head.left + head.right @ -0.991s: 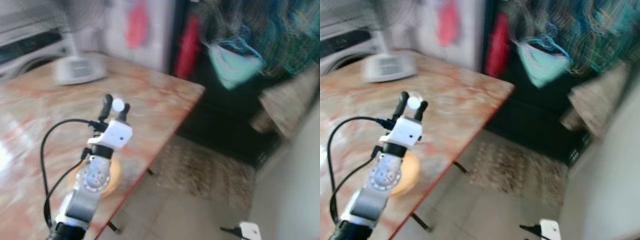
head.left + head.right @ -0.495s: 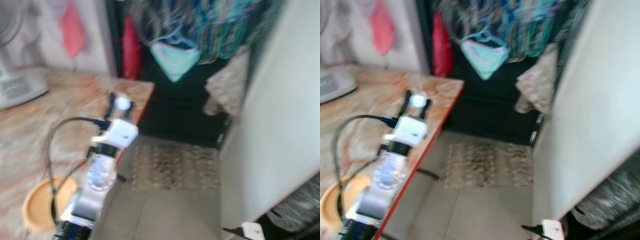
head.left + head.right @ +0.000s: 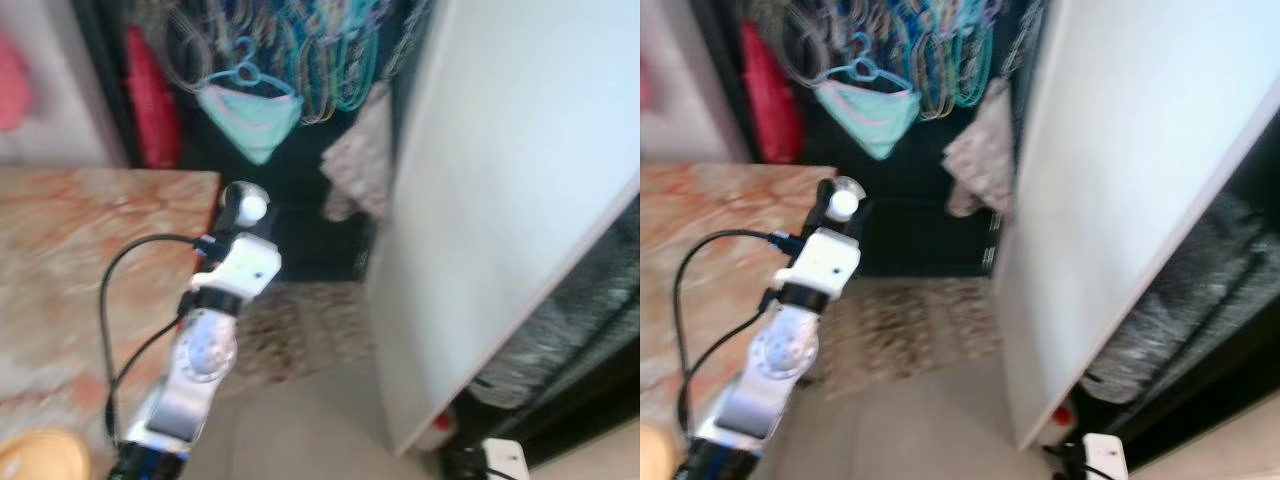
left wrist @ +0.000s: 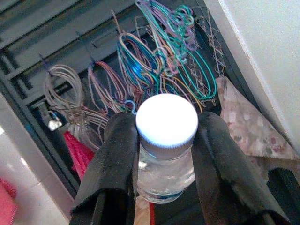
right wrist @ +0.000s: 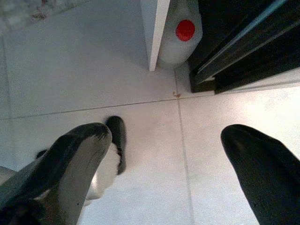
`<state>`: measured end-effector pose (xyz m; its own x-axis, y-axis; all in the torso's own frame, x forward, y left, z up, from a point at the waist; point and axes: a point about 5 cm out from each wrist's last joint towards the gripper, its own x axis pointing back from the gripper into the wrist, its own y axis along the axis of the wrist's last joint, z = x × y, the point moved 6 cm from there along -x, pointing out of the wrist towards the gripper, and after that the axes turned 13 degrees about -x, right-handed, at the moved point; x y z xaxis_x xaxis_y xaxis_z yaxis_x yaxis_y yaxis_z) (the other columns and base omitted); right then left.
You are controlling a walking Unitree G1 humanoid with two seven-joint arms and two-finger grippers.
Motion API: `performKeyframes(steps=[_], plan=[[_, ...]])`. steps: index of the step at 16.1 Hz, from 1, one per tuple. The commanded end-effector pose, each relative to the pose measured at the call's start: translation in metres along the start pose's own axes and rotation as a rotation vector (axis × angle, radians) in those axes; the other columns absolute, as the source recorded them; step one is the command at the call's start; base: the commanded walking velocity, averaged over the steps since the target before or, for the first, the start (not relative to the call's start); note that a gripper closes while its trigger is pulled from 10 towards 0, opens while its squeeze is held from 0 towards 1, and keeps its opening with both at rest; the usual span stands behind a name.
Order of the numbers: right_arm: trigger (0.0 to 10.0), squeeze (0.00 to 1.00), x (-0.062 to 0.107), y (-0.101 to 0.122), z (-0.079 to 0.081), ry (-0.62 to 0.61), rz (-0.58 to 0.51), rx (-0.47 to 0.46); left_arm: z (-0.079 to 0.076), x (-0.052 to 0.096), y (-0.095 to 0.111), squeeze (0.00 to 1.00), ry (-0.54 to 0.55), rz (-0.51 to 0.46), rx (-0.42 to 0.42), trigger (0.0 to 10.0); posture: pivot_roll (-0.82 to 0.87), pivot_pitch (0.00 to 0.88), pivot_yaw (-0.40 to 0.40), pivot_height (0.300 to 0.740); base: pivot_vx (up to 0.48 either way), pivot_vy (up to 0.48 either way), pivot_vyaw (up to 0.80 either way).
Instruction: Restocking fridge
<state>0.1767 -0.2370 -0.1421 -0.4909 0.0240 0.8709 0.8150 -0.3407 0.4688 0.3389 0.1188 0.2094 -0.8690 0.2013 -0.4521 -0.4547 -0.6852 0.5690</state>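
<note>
Left gripper raised in front of body, approx centre-left of head views, fingers clamped either side of a small clear bottle w/ white cap; bottle upright btwn the two black pads, cap poking just above the fingertips. Same bottle seen in head view as a pale round top above the white wrist block, black cable looping off the silver arm. Marble-look table, reddish-orange veins, to robot's left, its corner near the gripper; orange plate at the table's near edge, partly cut off by frame. Ahead: dark doorway w/ bunch of coloured wire hangers hung high, teal garment on one of them, red item hanging beside it, patterned cloth drooping next to the white panel. Patterned rug on tiled floor below the hangers. Large white door on robot's right, swung open, edge-on & tilted in view; dark interior behind it, contents too blurred to tell. Right gripper hanging low over pale floor tiles, fingers well apart, nothing btwn them; robot's own foot below it. Near door's bottom corner on floor: white jug w/ red cap, just beside the door edge. Head views soft w/ blur.
</note>
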Motion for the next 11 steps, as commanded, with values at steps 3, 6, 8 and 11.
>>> performKeyframes(steps=[3,6,8,11], plan=[[10.0,0.0,0.001,-0.001,-0.004,-0.011,0.006,0.007,0.004,-0.004,0.006,0.0,0.022,-0.019,0.01,10.0,0.1,0.0,-0.011,0.74,0.0,0.0,-0.79],[10.0,0.0,0.001,-0.001,-0.003,-0.007,0.007,0.007,0.004,-0.004,0.002,0.0,0.021,-0.007,0.012,10.0,0.1,0.0,-0.007,0.74,0.0,0.0,-0.79],[10.0,0.0,0.001,-0.001,-0.003,-0.005,0.007,0.006,0.004,-0.003,0.001,0.0,0.019,-0.001,0.012,10.0,0.1,0.0,-0.004,0.74,0.0,0.0,-0.79],[10.0,0.0,0.0,-0.002,-0.002,-0.002,0.009,0.004,0.004,-0.004,-0.004,0.0,0.016,0.014,0.011,10.0,0.1,0.0,0.002,0.74,0.0,0.0,-0.79]])
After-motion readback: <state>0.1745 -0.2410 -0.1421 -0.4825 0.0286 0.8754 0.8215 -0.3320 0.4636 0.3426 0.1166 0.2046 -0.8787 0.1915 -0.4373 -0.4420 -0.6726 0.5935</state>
